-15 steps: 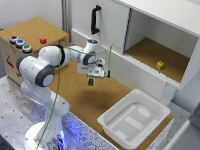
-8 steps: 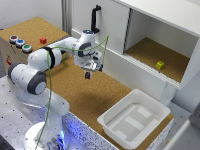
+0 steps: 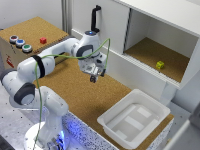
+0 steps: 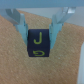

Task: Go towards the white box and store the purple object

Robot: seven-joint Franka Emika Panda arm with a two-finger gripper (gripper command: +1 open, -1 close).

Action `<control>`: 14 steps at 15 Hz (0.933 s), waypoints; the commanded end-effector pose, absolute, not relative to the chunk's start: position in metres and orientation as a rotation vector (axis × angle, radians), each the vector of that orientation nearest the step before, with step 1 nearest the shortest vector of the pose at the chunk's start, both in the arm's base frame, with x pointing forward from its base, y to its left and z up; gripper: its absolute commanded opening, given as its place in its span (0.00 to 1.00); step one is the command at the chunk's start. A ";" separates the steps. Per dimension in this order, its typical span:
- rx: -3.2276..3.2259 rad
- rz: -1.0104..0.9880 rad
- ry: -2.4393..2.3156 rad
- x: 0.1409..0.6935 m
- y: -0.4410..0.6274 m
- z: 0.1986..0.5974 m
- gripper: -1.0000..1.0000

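Note:
In the wrist view the purple object (image 4: 38,44), a dark block with yellow-green letter marks, sits between my two pale fingers (image 4: 20,24), held above the cork surface. In the exterior view my gripper (image 3: 93,76) hangs over the cork table near the white cabinet wall, shut on the small dark block (image 3: 93,79). The white box (image 3: 119,131), a shallow tub with a ribbed bottom, stands at the exterior view's lower right, well away from the gripper and with nothing in it.
A small yellow-green cube (image 3: 160,65) lies in the open cabinet shelf at the exterior view's right. A cardboard box (image 3: 30,35) with coloured buttons stands at the upper left. A black handle (image 3: 94,15) rises behind the gripper.
The arm has lifted the block and carried it toward the exterior view's front. The tub has stayed put.

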State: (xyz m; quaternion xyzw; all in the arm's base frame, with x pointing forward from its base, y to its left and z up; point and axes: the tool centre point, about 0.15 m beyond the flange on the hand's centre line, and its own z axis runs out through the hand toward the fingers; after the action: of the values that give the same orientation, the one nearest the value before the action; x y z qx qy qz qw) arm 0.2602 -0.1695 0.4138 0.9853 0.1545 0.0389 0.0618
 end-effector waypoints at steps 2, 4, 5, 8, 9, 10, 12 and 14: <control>2.975 0.134 0.455 0.255 -0.293 0.387 0.00; 3.013 0.124 0.362 0.257 -0.326 0.380 0.00; 3.020 0.119 0.315 0.259 -0.343 0.375 0.00; 3.089 0.071 0.140 0.268 -0.390 0.352 0.00; 3.085 0.051 0.104 0.272 -0.403 0.345 0.00; 3.107 0.045 0.074 0.276 -0.414 0.336 0.00; 3.118 0.055 0.042 0.286 -0.433 0.319 0.00; 3.126 0.063 0.031 0.297 -0.444 0.307 0.00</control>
State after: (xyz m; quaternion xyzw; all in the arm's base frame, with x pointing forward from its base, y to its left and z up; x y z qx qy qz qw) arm 0.2489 -0.3797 0.3426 0.9949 0.0177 0.0515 0.0854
